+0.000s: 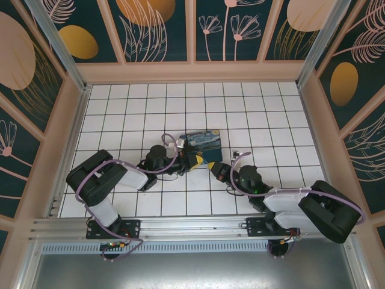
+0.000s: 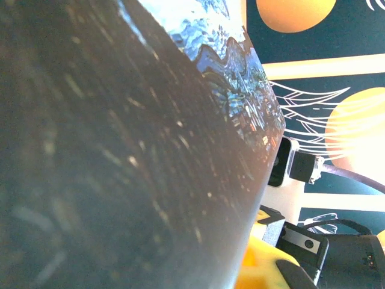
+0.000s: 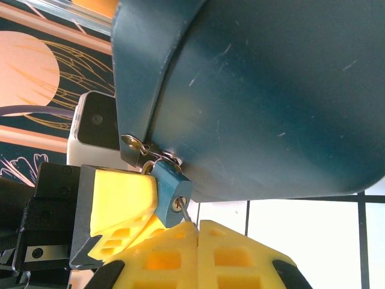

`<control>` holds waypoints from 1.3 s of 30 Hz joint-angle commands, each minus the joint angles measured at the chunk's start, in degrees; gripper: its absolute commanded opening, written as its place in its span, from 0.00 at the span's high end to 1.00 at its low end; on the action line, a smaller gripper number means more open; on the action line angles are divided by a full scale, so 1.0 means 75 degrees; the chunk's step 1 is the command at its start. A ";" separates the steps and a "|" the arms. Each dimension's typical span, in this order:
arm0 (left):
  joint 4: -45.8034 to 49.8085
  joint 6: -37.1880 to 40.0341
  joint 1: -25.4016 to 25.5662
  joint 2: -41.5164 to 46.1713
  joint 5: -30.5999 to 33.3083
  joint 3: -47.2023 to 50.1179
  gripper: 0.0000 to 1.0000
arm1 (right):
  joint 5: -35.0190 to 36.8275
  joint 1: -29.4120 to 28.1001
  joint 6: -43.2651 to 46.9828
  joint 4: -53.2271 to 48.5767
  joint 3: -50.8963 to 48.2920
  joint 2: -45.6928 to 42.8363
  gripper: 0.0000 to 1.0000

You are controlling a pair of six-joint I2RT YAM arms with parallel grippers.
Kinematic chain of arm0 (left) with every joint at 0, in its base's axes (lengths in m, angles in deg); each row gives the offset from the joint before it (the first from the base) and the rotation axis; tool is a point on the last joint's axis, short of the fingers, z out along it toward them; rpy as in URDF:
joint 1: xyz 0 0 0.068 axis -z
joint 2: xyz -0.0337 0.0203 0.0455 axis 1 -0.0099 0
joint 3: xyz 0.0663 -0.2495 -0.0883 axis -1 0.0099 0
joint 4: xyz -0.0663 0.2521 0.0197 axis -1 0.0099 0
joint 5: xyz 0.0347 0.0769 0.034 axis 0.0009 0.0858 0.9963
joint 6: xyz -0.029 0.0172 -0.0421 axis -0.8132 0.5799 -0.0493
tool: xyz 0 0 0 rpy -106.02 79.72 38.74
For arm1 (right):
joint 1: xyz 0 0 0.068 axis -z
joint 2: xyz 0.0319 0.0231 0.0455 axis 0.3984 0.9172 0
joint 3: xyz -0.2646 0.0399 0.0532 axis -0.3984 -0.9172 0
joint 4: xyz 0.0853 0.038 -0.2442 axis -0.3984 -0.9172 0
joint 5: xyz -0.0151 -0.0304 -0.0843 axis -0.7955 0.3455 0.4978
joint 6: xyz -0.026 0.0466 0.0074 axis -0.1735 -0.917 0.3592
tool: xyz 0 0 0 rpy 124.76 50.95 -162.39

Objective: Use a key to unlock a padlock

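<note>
While the padlock [image 3: 172, 188] hangs from the hasp [image 3: 143, 149] at the near lower corner of the box [image 3: 271, 90], we are at the key step. The right gripper [image 3: 197, 232] has its two yellow pads pressed together just under the lock. A thin silver key [image 3: 182, 211] runs from between them up to the keyhole. The key's head is hidden between the pads, so we judge rather than see that it is clamped there. How deep the blade sits we cannot tell either.

From above, the left gripper [image 1: 193, 160] sits at the same corner of the box. In the right wrist view one of its yellow fingers [image 3: 123, 198] lies just beside the padlock, on the side away from the key. We cannot tell whether that hand is clamped on the lock, on the box, or standing apart.

We read the shackle as closed through the hasp, so the lock is not yet open. Next we would need a turn of the right wrist about the key's own axis, with the grip kept firm so the pads do not slip. The lock body must be braced on its far side, or it will swing with the key. A skewed twist could bend the thin blade or pull it out.
</note>
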 commanded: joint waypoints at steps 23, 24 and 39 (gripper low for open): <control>-0.0837 0.0315 0.0181 -0.0095 -0.1197 -0.0011 1.00 | -0.2256 0.1273 -0.0171 0.1887 0.1175 0.1822 1.00; -0.0835 0.0330 0.0179 -0.0097 -0.1213 -0.0012 1.00 | -0.2435 0.1271 -0.0031 0.1743 0.1323 0.1854 1.00; -0.1104 0.0044 0.0181 -0.0093 -0.1309 -0.0020 1.00 | -0.2030 0.1386 0.0210 0.1291 0.1260 0.1874 1.00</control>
